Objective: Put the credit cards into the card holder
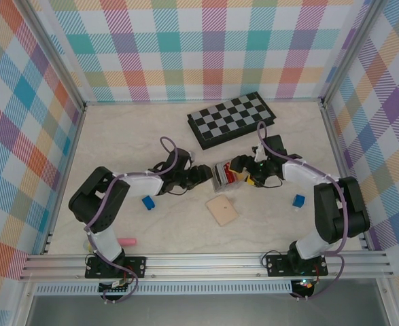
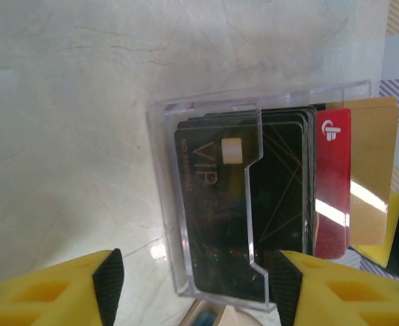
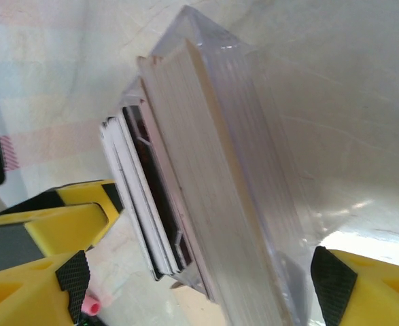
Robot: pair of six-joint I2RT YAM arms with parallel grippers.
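**A:** Cards first. Where are they?

**B:** The thin plastic credit cards [image 2: 219, 204] stand packed in a clear plastic case [image 2: 164, 204] at the middle of the pale table [image 1: 151, 142]. Dark ones sit in front, with a red card [image 2: 333, 183] and a tan card [image 2: 372, 170] behind.

**A:** And the claws?

**B:** The left claw [image 2: 196, 288] is spread wide. Its black pads sit on either side of the case's near end, and there is a clear gap on one side. The right claw [image 3: 202, 282] is spread apart too, straddling the case's edge.

**A:** The holder?

**B:** The card holder is the clear case itself; a tan, flat, square piece lies on the table just nearer the arm bases, apart from the case.
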